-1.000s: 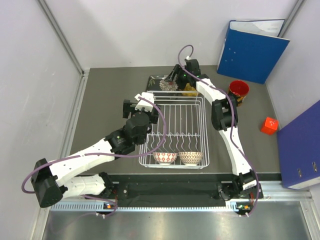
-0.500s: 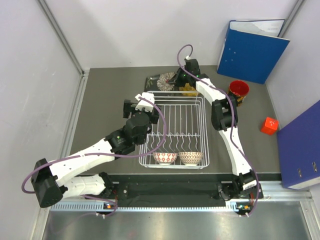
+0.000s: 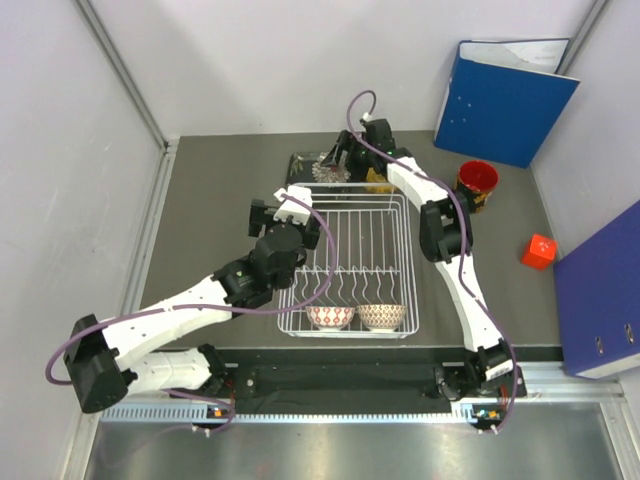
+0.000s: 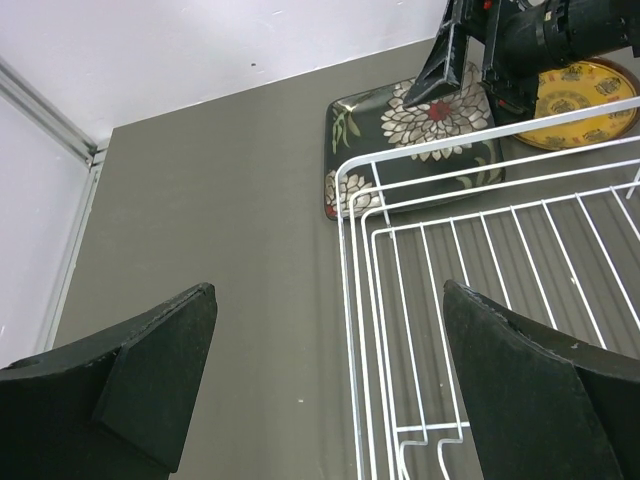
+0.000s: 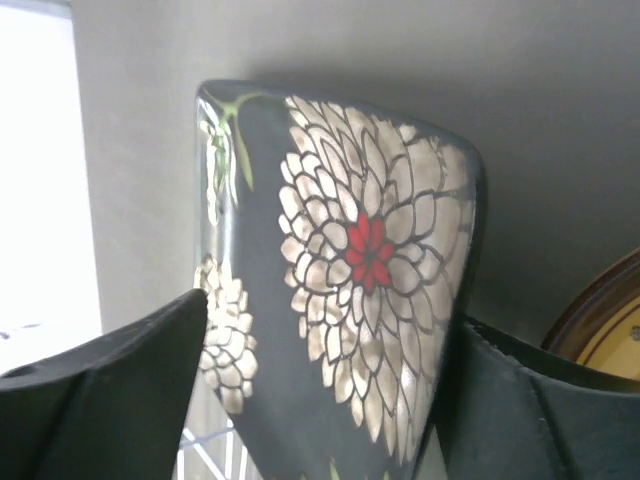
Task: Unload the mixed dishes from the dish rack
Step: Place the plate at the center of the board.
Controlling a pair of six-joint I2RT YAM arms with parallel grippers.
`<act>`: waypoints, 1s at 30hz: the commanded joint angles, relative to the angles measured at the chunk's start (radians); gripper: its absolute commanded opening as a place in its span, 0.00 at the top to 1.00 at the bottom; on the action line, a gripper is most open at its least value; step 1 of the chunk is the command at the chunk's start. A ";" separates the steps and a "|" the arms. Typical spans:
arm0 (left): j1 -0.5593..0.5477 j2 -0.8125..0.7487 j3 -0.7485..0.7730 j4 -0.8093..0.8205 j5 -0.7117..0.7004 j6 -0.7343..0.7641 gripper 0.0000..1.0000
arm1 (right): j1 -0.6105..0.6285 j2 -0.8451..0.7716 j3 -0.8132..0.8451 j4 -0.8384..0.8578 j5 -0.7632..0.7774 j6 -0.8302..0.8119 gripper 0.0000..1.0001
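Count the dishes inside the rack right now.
2. Both are patterned bowls at the dish rack's near end, side by side: the left bowl and the right bowl. The left arm overhangs the rack's left edge, so something could be hidden there.

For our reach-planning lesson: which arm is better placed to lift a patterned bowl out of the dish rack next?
Probably left: the left claw, open, hangs over the dish rack's far-left corner; the right claw is beyond the rack, above the black floral plate.

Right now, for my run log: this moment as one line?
left jaws open at rack corner | right jaws open over floral plate | yellow plate, mug on table | two bowls in rack
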 commanded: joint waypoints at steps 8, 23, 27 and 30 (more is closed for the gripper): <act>0.004 0.005 0.023 0.020 0.008 0.001 0.01 | 0.010 -0.180 -0.013 -0.038 0.096 -0.136 0.01; 0.004 0.017 0.026 0.022 0.014 0.006 0.01 | 0.010 -0.222 -0.036 -0.087 0.179 -0.213 0.00; 0.004 0.017 0.027 0.017 0.016 0.001 0.01 | 0.009 -0.255 -0.083 -0.067 0.197 -0.218 0.01; 0.004 0.017 0.032 0.011 0.019 0.001 0.01 | 0.010 -0.370 -0.206 0.025 0.220 -0.211 0.02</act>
